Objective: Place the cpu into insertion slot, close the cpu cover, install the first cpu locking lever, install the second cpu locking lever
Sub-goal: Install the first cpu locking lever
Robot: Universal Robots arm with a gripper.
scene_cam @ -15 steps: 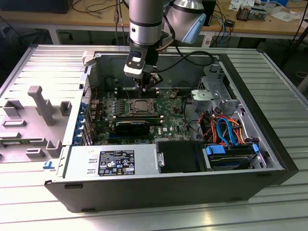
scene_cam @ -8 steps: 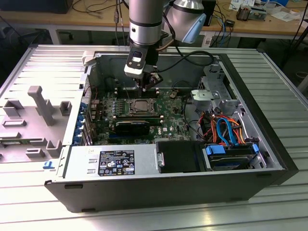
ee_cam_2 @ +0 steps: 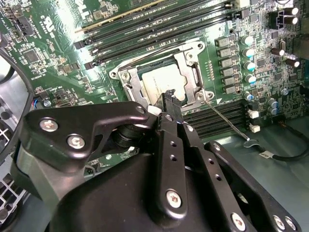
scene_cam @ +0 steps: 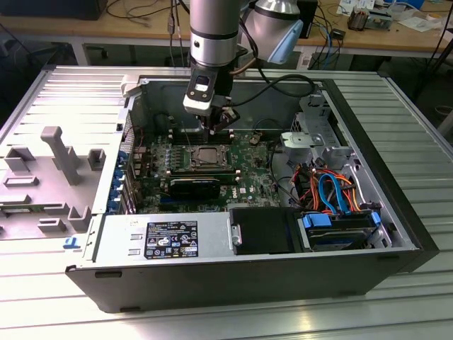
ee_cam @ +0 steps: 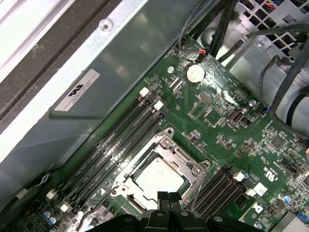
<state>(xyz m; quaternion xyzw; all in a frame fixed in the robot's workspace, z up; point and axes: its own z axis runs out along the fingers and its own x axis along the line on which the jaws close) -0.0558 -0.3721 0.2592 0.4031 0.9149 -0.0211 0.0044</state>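
Found the gripper [scene_cam: 224, 126] low inside the uncovered computer case [scene_cam: 212, 283], over the green motherboard [scene_cam: 251, 173] at the far edge of the socket in the exterior view. Showed its fingertips [ee_cam: 162, 197] pressed together in the first wrist view, pinching nothing, and poised just beside the socket rim in the second wrist view. Had the cpu [ee_cam: 159, 176] seated flat in the insertion slot [ee_cam_2: 123, 75], its dull metal top visible through the window of the cpu cover [ee_cam: 189, 164], apparently folded down over it. Noted one thin wire locking lever [ee_cam_2: 227, 118] angled out from a socket corner across a bank of memory slots [ee_cam_2: 198, 118], and read it as unlatched. Judged the lever work to be the step in hand. Could not tell for certain about the other lever [ee_cam_2: 159, 52] along the opposite side, whether hooked or merely lying flat. Called for using the joined tips as a blunt pusher: bearing on the hooked end of the wire rather than its middle, sweeping it down and then sideways under its catch. Needed the cover fully flat beforehand, to avoid binding. Needed care, too, to stay off the cpu's top and off the row of capacitors [ee_cam_2: 248, 63] near the socket, with any slip there likely to do damage
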